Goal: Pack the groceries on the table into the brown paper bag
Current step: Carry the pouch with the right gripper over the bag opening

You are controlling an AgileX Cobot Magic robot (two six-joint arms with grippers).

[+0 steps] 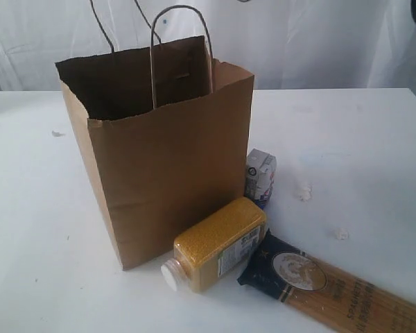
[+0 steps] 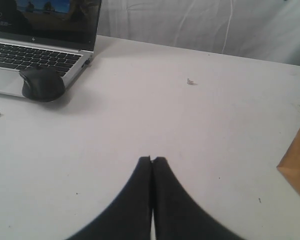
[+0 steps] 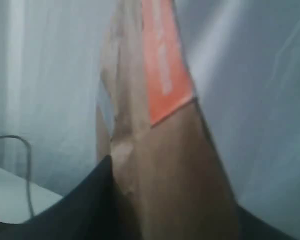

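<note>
The brown paper bag (image 1: 166,159) stands open and upright on the white table (image 1: 347,139). Against its front corner lies the yellow-grain bottle (image 1: 218,243), white cap toward the camera. The small white-blue carton (image 1: 261,177) stands behind the bottle, and the long spaghetti pack (image 1: 333,288) lies at the front right. In the right wrist view my right gripper (image 3: 175,210) is shut on the brown pouch with the orange label (image 3: 160,125), held up against a pale backdrop. My left gripper (image 2: 152,160) is shut on nothing, over bare table (image 2: 165,115); a corner of the bag (image 2: 297,170) shows at the frame's edge. Neither gripper appears in the exterior view.
A laptop (image 2: 40,45) and a black mouse (image 2: 41,84) sit on the table in the left wrist view. Small white crumbs (image 1: 304,191) lie right of the carton. A white curtain (image 1: 319,41) hangs behind the table.
</note>
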